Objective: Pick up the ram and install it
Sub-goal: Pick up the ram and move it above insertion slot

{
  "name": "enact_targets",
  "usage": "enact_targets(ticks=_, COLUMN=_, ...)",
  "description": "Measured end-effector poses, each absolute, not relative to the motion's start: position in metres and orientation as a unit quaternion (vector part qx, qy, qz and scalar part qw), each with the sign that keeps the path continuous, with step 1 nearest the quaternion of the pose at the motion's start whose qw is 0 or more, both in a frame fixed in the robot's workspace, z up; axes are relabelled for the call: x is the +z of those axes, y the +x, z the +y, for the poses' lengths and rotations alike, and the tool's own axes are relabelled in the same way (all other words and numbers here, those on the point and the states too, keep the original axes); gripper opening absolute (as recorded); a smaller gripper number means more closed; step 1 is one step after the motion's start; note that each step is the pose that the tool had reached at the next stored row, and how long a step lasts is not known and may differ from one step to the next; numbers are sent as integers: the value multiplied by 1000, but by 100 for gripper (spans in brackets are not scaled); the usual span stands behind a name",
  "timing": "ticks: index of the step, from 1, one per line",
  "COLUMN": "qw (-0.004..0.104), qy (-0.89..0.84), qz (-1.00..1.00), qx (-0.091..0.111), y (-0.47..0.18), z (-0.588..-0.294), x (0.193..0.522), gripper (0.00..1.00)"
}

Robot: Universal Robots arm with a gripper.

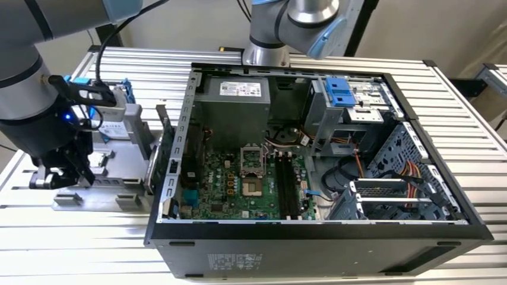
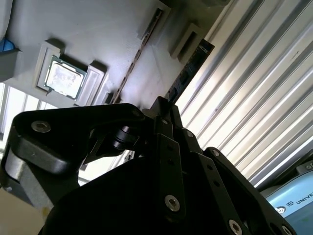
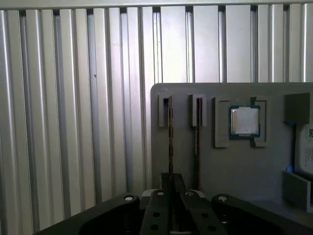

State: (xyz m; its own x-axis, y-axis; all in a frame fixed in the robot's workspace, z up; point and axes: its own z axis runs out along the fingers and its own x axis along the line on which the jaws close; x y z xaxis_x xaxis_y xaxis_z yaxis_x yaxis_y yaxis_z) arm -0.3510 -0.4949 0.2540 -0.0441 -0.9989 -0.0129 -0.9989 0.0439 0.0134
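Note:
The ram (image 3: 169,139) is a thin dark stick lifted out of its slot of the grey holder (image 3: 234,166); in the second wrist view the ram (image 2: 190,71) shows its black chips. My gripper (image 3: 171,188) holds it near the middle of its length, its black fingers (image 3: 157,203) closed against both faces of the stick. In the exterior view the gripper (image 1: 59,173) hangs low over the holder (image 1: 103,193), at the exterior view's left of the open computer case (image 1: 317,231). The motherboard's long black memory slots (image 1: 287,185) lie inside the case.
A second thin stick (image 3: 197,128) stands in the neighbouring slot. A square silver processor (image 3: 244,121) rests in its own pocket of the holder. Drive cages and cables (image 1: 396,178) fill the case's right side. Ribbed aluminium table (image 3: 73,98) surrounds the holder.

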Motion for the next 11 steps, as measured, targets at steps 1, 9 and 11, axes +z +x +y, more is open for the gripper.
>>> enact_targets(ticks=1, qw=0, qy=-691, qz=722, qx=9, y=-351, z=-495, x=255, gripper=0)
enact_targets(ticks=9, qw=0, qy=-691, qz=722, qx=9, y=-351, z=-495, x=260, gripper=0)
enact_targets(ticks=11, qw=0, qy=-691, qz=722, qx=9, y=-351, z=-495, x=261, gripper=0)
